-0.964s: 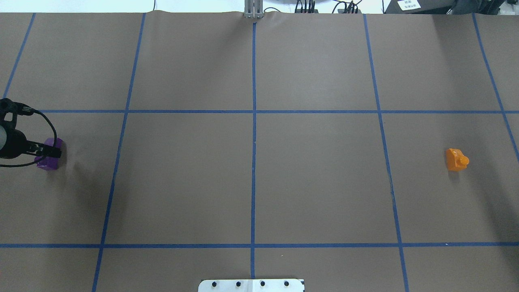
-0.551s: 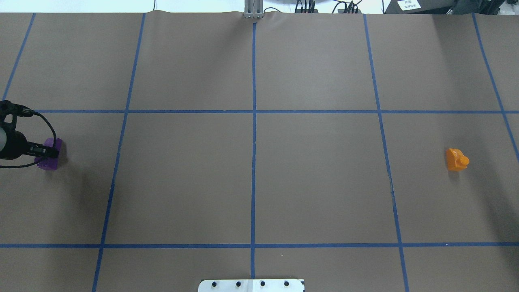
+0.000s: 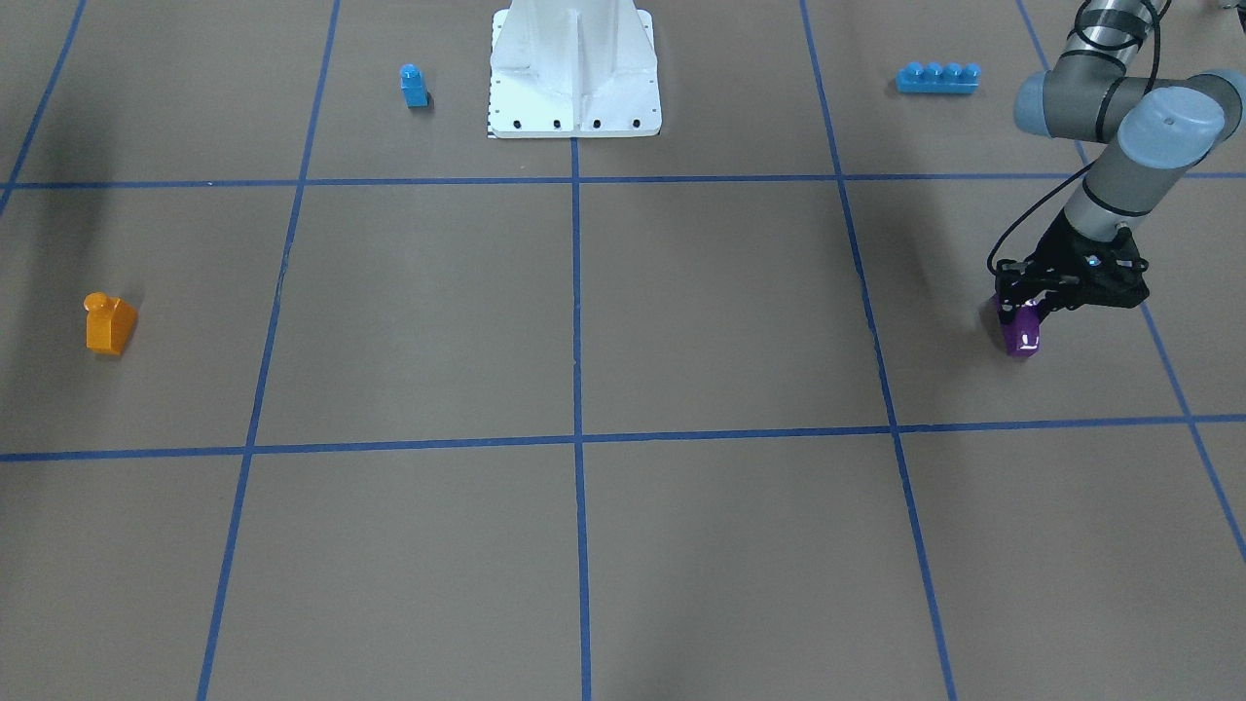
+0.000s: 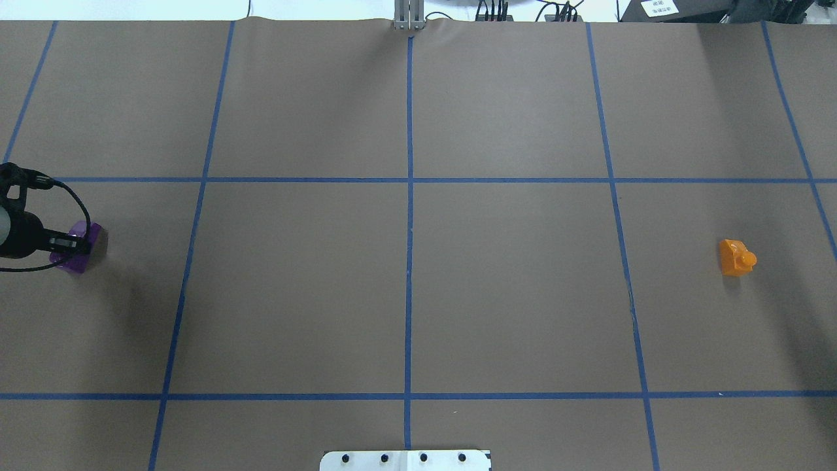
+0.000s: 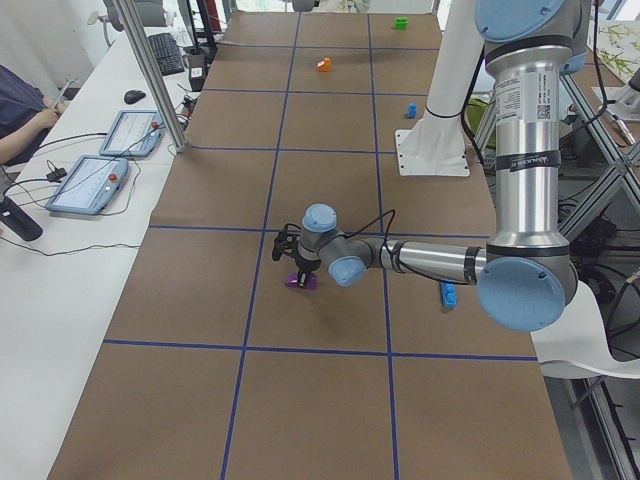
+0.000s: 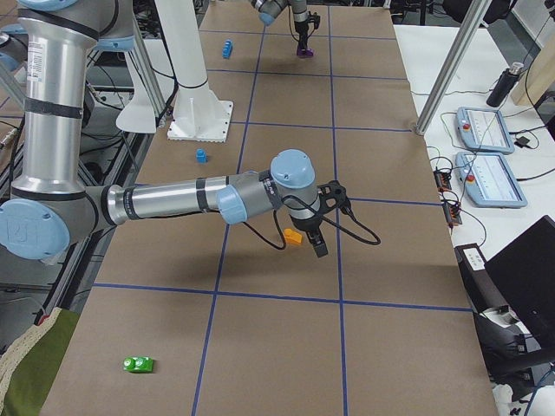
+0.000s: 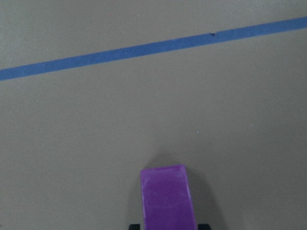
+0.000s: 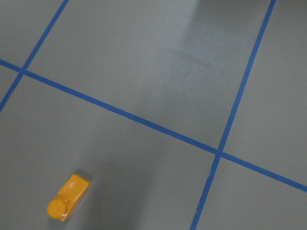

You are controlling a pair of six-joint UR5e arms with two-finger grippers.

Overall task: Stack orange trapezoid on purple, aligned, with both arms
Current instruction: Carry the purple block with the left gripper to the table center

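Right of frame, the left claw (image 3: 1022, 310) grips the purple (image 3: 1019, 336); the orange trapezoid (image 3: 108, 324) lies far left on the counter (image 3: 438, 312). I cannot tell the right claw (image 6: 319, 247) opening.

My brown table (image 4: 510, 294), blue tape grid (image 4: 409, 261), orange trapezoid (image 4: 736, 258) lying far right, purple (image 4: 78, 260) far left — resting or lifted, I can't tell — white pedestal (image 3: 574, 68) near edge, small blue block (image 3: 414, 86) and long blue brick (image 3: 937, 78) flanking it, green block (image 6: 138, 364) rightmost
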